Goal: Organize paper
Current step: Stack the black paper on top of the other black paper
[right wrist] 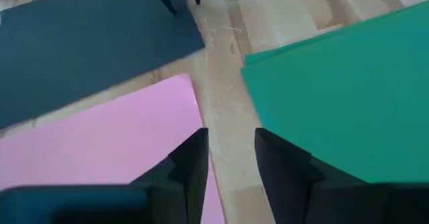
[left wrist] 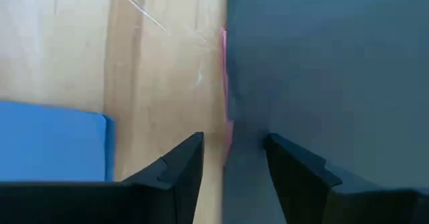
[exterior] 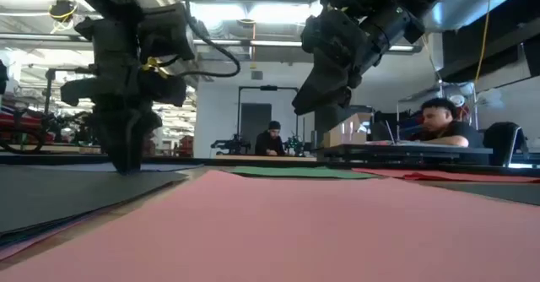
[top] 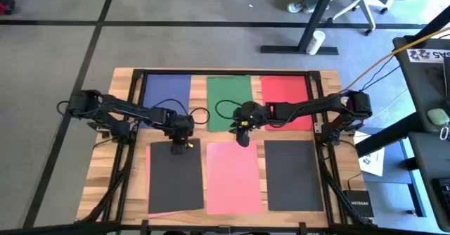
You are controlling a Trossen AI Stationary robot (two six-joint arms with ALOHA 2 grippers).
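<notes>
On the near half of the table (top: 123, 186) lie three sheets in a row: a dark grey sheet (top: 176, 175) at the left, the salmon pink sheet (top: 233, 177) in the middle and another dark sheet (top: 292, 174) at the right. Under the left dark sheet a pink edge (left wrist: 224, 83) shows along its side and at its near corner, so it seems that two sheets are stacked there, not quite aligned.

The left gripper (top: 180, 145) stands at the far edge of that dark sheet, its fingers a little apart and holding nothing, one on each side of the sheet's edge in the left wrist view. The risk here is that the closing fingers take both sheets together (or only push the top one), and the stack slides or wrinkles, because thin paper lying flat on wood gives little to grasp.

The right gripper (top: 244, 134) hangs above the gap between the pink sheet and the green sheet (top: 228, 98), fingers narrowly open and empty. If it comes down there, it may catch the green corner and turn it.

Farthest lie the blue sheet (top: 167, 93) and the red sheet (top: 285, 94), beside the green.
</notes>
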